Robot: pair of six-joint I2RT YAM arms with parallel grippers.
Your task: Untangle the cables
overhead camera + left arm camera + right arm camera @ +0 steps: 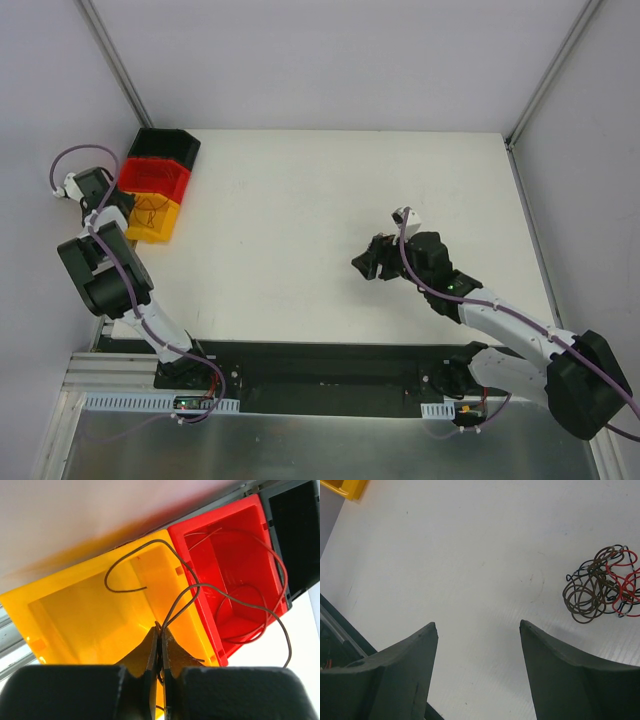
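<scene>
Over the yellow bin (75, 615), upper left, left gripper (160, 636) pinches a brown wire (220, 594), likely for dropping; right gripper (479, 625) hangs spread near the tangle (600, 582).

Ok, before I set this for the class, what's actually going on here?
The left claw is shut on one thin brown wire, holding it over the yellow bin and red bin at the far left of the table. The right claw is open and empty, hovering above the table. The other cables, a tangle of brown, red and black loops, lie on the table near it, untouched.
</scene>
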